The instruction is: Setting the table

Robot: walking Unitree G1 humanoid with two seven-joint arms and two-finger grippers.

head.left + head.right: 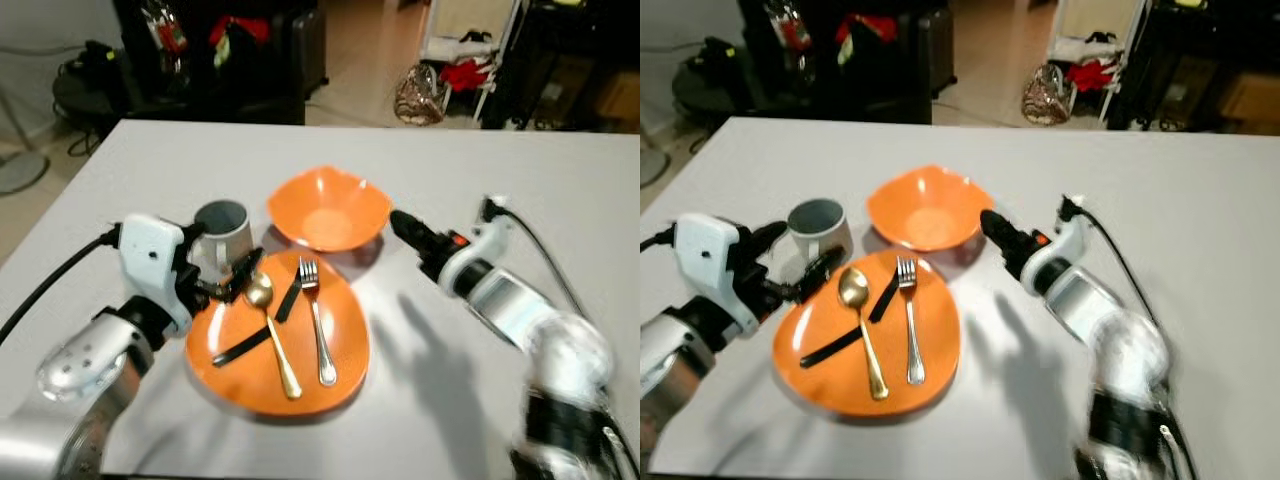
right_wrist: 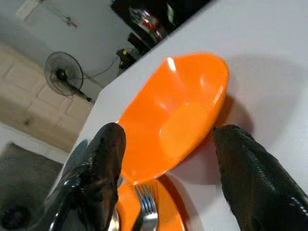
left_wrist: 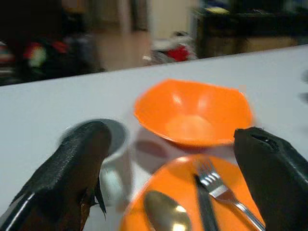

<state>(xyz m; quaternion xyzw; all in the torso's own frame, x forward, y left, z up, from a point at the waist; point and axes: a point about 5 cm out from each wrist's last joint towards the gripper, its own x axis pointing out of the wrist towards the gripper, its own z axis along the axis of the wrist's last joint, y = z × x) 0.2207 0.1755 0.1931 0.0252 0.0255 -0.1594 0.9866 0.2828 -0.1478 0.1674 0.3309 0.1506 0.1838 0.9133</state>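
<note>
So the orange plate [image 1: 277, 345] is sitting on the grey worktop [image 1: 520, 180] with all the cutlery piled on it: a gold spoon [image 1: 272, 335], a silver fork [image 1: 317, 320] and a black knife [image 1: 262, 322] lying crosswise under the other two. The orange bowl [image 1: 328, 210] is sitting just behind the plate, its near edge touching or slightly overlapping the plate's far rim, hard to say which. A grey mug [image 1: 224, 235] is standing upright right beside the plate's far-left corner.

The right hand [image 2: 166, 159] is reaching in toward the bowl from the robot's right, fingers spread wide and holding nothing, with one fingertip [image 2: 108, 144] over the bowl's side and the other just off its rim. The left hand [image 3: 173, 168] is hovering at the plate's left edge, also wide and empty, with the mug right by its left finger [image 3: 77, 159].

The bit that matters, I reckon: the bowl's rim is lying straight ahead of the right hand, and that arm is clearly the nearer one, so the bowl looks like its job. The fork and spoon are running lengthwise toward the robot, handles nearest, which puts them closer to the left hand. The knife's diagonal line might make it the awkward one.
</note>
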